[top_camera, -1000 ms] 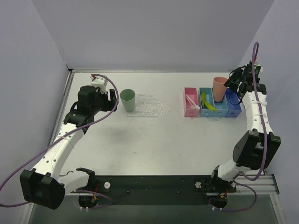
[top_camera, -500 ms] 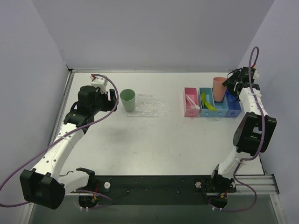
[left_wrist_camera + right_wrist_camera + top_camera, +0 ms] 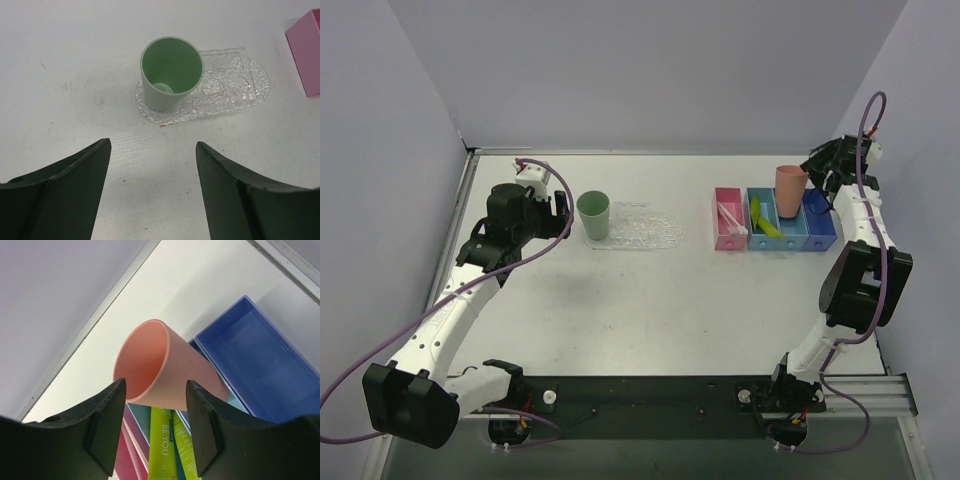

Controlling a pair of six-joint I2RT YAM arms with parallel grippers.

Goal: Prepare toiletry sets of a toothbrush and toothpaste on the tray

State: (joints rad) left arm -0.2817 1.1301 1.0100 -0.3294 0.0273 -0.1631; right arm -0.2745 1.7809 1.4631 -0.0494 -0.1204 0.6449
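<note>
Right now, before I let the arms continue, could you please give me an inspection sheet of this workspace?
Surface: white table, bare in the middle.
Job's things: clear tray holds only a green cup, at its left end; toothbrush lies in the pink bin; lime-green tubes lie in a light-blue bin.
Clutter: salmon cup stands between the tubes and the dark-blue bin.
Grippers: left gripper open, short of the green cup; right gripper open, facing the salmon cup.
Cables: a purple cable loops along each arm.
Surroundings: plain pale walls.
</note>
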